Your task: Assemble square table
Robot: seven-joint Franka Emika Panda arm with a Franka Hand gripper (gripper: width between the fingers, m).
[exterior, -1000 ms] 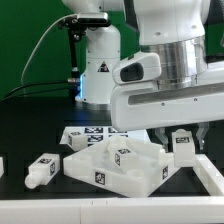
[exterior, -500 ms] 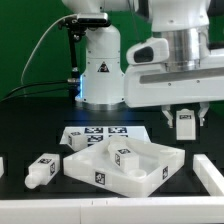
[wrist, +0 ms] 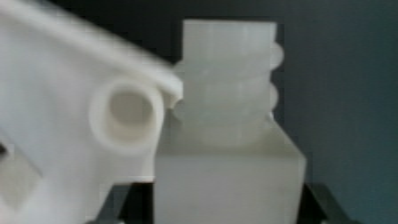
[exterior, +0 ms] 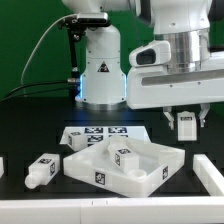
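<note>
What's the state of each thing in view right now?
pincer: shut on the held leg, raised.
held leg: level, in the air.
tabletop: lying flat.
second leg: resting on the tabletop; can't tell if it's fastened.
third leg: loose, on its side.

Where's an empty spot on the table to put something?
Bare black table lies between the marker board and the loose leg. There is more beside the slab, below the held leg. The middle is crowded.

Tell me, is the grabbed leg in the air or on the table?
In the air: the gripper holds the leg well above the black table.
</note>
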